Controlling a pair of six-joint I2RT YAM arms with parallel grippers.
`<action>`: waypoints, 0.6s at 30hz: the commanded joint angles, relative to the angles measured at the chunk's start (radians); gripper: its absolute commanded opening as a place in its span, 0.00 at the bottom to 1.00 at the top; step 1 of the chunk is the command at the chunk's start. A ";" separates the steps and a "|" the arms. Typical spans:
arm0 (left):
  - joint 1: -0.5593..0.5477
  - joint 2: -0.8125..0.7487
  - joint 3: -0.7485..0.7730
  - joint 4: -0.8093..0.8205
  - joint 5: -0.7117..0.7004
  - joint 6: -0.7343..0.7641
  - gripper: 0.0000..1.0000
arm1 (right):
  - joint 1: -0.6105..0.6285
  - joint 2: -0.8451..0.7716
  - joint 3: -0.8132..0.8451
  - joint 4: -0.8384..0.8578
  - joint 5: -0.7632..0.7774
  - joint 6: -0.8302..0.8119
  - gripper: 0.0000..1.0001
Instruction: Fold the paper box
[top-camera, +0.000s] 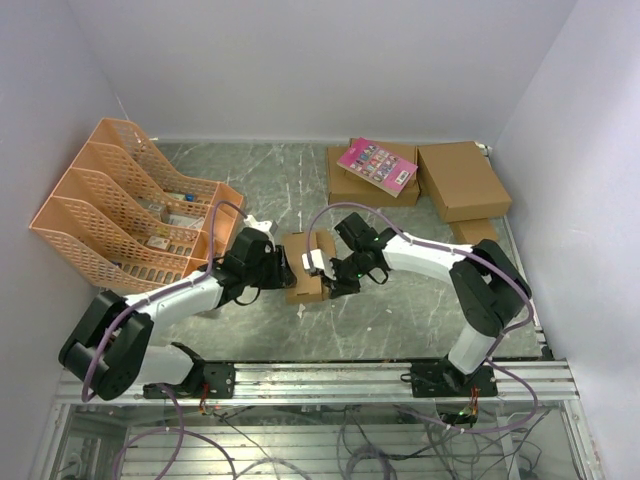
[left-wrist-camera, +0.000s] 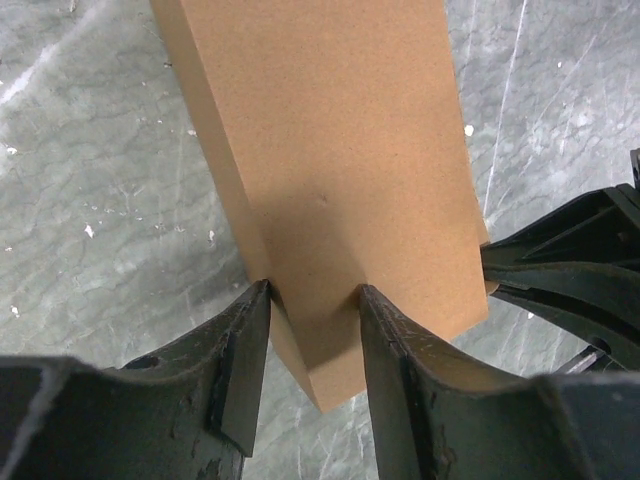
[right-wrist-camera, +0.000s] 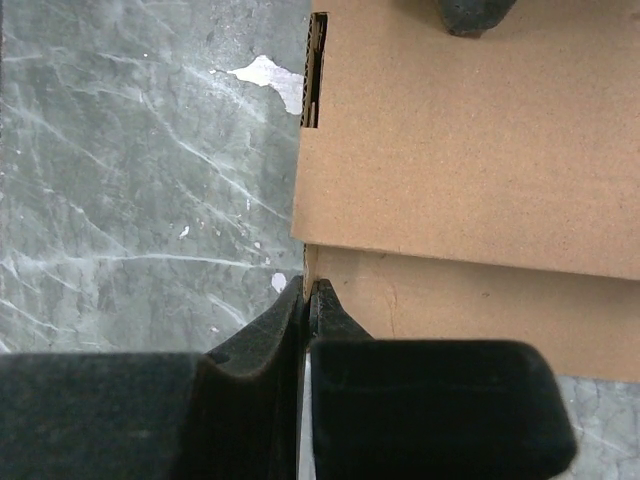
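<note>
The paper box (top-camera: 303, 268) is a small oblong brown cardboard box lying on the grey marbled table between my two grippers. My left gripper (top-camera: 283, 272) is closing on its left end. In the left wrist view the fingers (left-wrist-camera: 255, 310) close on a corner of the box (left-wrist-camera: 340, 150), one on the side face and one on the top. My right gripper (top-camera: 328, 272) is at the box's right side. In the right wrist view its gripper (right-wrist-camera: 308, 288) is nearly shut, pinching the thin edge of a cardboard wall of the box (right-wrist-camera: 460, 140).
Orange file racks (top-camera: 130, 215) stand at the left. Two larger brown boxes (top-camera: 462, 180) lie at the back right, one under a pink booklet (top-camera: 378, 164), with a much smaller brown box (top-camera: 475, 231) near them. White walls close in three sides.
</note>
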 joint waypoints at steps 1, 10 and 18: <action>0.008 0.022 -0.018 0.025 -0.004 -0.006 0.49 | 0.033 -0.053 -0.033 0.057 0.020 0.005 0.00; 0.015 0.053 -0.022 0.061 0.040 -0.006 0.46 | 0.059 -0.055 -0.028 0.085 0.064 0.076 0.00; 0.016 0.066 -0.018 0.080 0.086 0.009 0.45 | 0.060 -0.036 0.065 0.061 0.054 0.234 0.00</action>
